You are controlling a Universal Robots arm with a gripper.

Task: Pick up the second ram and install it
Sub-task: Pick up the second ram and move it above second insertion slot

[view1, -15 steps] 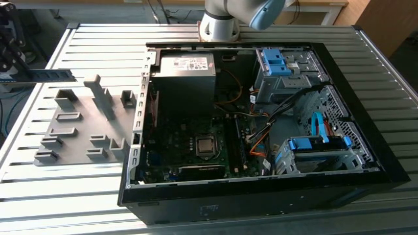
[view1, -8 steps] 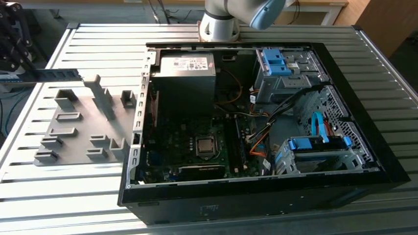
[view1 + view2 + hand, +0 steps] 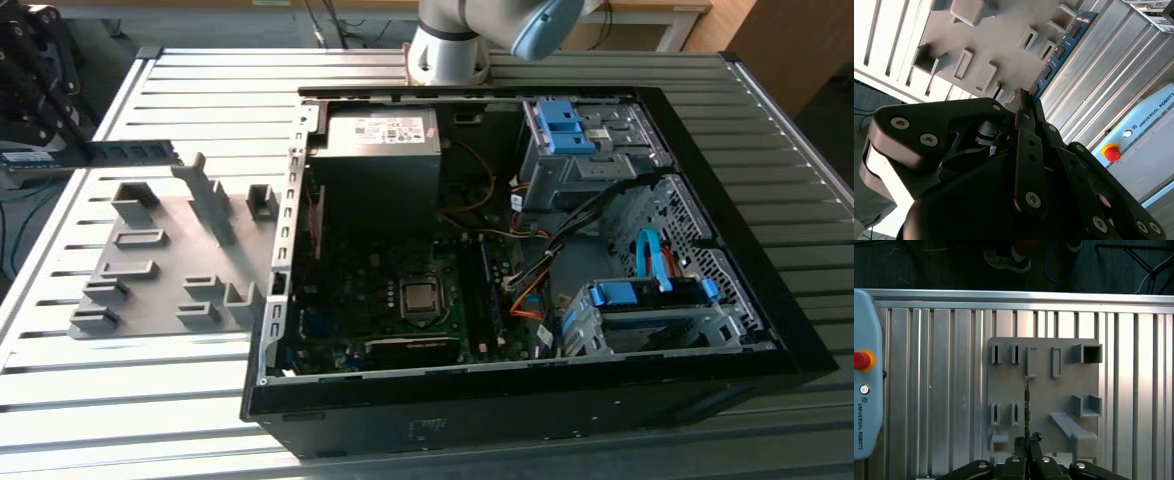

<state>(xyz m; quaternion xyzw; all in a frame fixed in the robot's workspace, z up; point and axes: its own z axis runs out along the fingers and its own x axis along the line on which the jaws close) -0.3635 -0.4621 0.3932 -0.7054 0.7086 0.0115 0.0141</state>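
Exterior view: pincer (image 3: 83, 148) clamped on second ram (image 3: 136, 151) over grey tray (image 3: 160, 272); slatted metal table (image 3: 134, 400); open computer case (image 3: 787, 340) beside

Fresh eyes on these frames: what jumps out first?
The open PC case, motherboard exposed, dominates the exterior view's right. On that view's left, the hand grips the second ram, a blue stick, over the grey holder tray.
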